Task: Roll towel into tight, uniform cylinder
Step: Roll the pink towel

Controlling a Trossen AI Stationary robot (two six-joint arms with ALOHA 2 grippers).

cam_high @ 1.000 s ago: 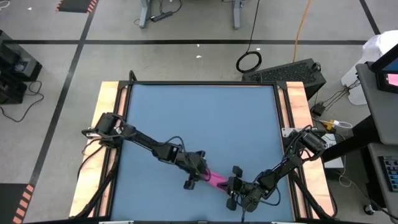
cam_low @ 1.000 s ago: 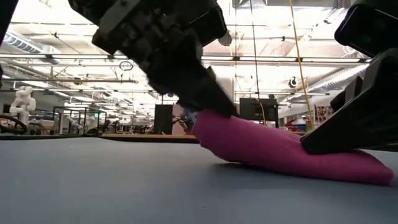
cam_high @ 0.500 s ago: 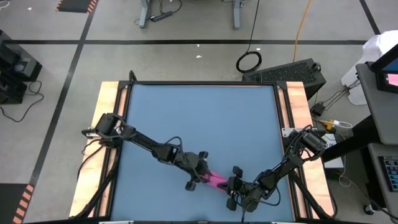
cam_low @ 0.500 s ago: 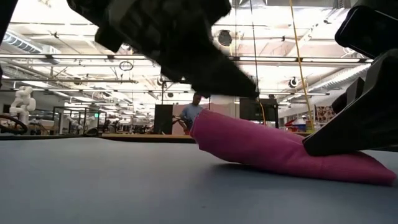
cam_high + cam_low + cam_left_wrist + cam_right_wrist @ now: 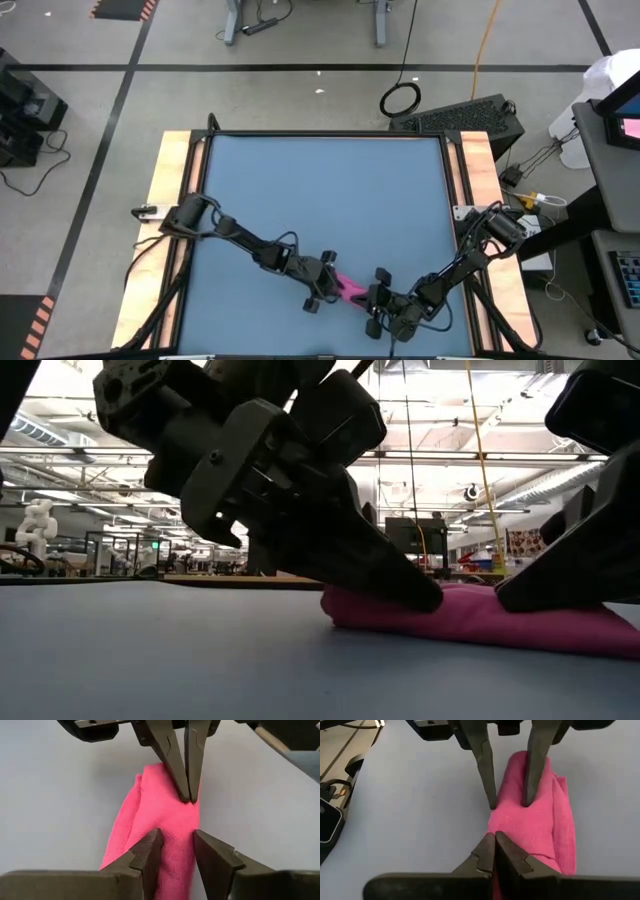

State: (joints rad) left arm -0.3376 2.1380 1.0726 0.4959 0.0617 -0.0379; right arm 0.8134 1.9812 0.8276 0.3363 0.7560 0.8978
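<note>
Left arm reaches in from the bench's [image 5: 320, 190] left edge toward the near middle. Left claw [image 5: 175, 851] is down on the left end of the towel [image 5: 350, 290], fingers [image 5: 148, 855] partly apart and straddling the cloth: one tip on each side of the roll's upper ridge, pressing into it. Cloth fills the gap between them, so it reads as a loose pinch on the towel, not a full clamp. In the low view that claw [image 5: 400, 585] bears down on the roll's left end.

Towel is a short magenta bundle lying flat on the blue bench near its front edge, between the two claws. Low view shows it [image 5: 470, 618] as a flattened, stubby roll, resting on the surface. Folds visible along one long side in both wrist views; not a clean cylinder.

Right arm comes in from the right edge, elbow bent. Right claw [image 5: 494, 851] has fingers [image 5: 482, 852] pressed together, tips planted on the opposite end of the towel [image 5: 532, 827]. Can't tell whether any cloth is caught between them. The two claws face each other, close, not touching.
</note>
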